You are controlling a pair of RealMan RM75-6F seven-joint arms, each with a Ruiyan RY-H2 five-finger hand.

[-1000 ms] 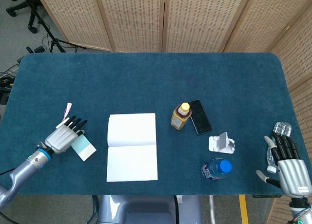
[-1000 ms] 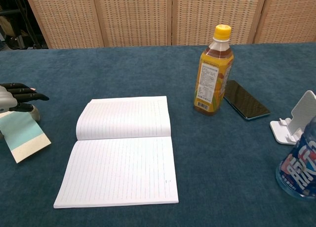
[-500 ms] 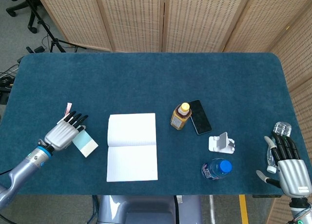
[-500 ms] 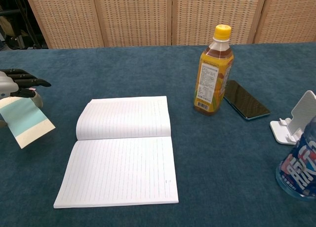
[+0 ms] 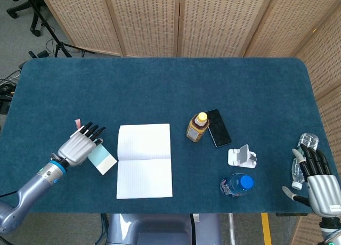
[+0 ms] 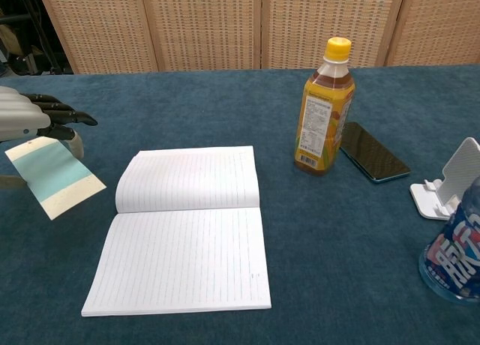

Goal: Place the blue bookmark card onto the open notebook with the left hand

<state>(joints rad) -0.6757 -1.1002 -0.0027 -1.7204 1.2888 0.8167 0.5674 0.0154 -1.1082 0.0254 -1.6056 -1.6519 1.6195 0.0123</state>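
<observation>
My left hand (image 5: 81,146) holds the blue bookmark card (image 5: 102,158), a pale blue card with a cream end, lifted off the table just left of the open notebook (image 5: 144,160). In the chest view the left hand (image 6: 34,118) shows at the left edge, and the bookmark card (image 6: 55,176) hangs under its fingers, apart from the open notebook (image 6: 184,225). The notebook lies flat with blank lined pages. My right hand (image 5: 315,176) rests at the table's right front corner, fingers spread, holding nothing.
A yellow-capped tea bottle (image 5: 197,127) and a black phone (image 5: 218,128) sit right of the notebook. A white phone stand (image 5: 241,156) and a blue-capped water bottle (image 5: 237,184) stand nearer the front. A clear bottle (image 5: 308,141) lies by the right hand.
My left hand has lifted the bookmark card off the table and carried it right, toward the notebook. The right hand has barely moved.
</observation>
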